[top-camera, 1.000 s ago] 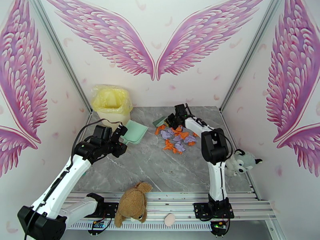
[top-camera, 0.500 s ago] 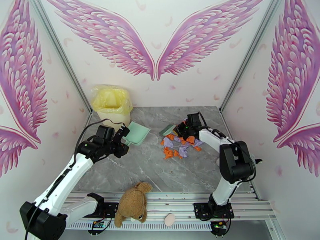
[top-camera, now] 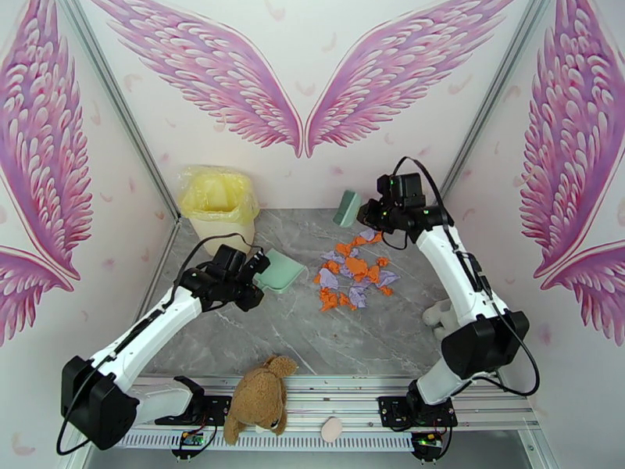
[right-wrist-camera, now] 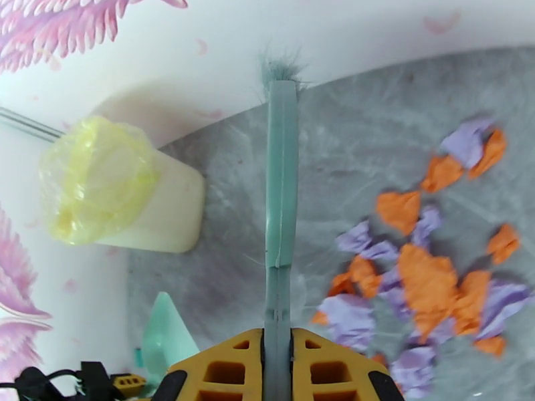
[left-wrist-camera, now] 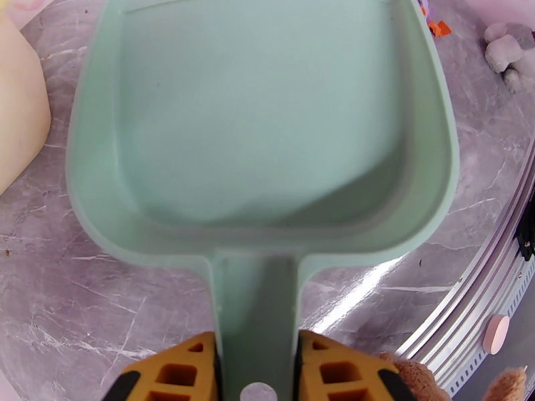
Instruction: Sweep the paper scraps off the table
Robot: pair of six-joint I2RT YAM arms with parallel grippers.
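The paper scraps [top-camera: 353, 277], orange and light-purple wads, lie in a loose cluster right of the table's [top-camera: 312, 338] centre, and the right wrist view has the scraps [right-wrist-camera: 428, 275] below and to the right. My left gripper [top-camera: 252, 277] is shut on the handle of the mint-green dustpan [top-camera: 281, 273], which is held tilted in the air just left of the scraps. The left wrist view looks into the dustpan [left-wrist-camera: 267, 128], its pan bare, with my left gripper [left-wrist-camera: 257, 379] clamping the handle. My right gripper [top-camera: 369, 213] is shut on a green brush [top-camera: 348, 208], raised above the table's back edge; the right gripper [right-wrist-camera: 277, 365] holds the brush [right-wrist-camera: 281, 195] bristles away.
A cream bin with a yellow liner [top-camera: 219, 201] stands in the back left corner, and the bin [right-wrist-camera: 114, 188] shows from the right wrist too. A brown plush toy [top-camera: 262, 396] lies on the front rail. A grey plush [top-camera: 441, 314] sits at the right edge.
My right arm lifted the brush off the scraps and swung it up toward the back wall. My left arm moved the dustpan rightward, closer to the scraps.
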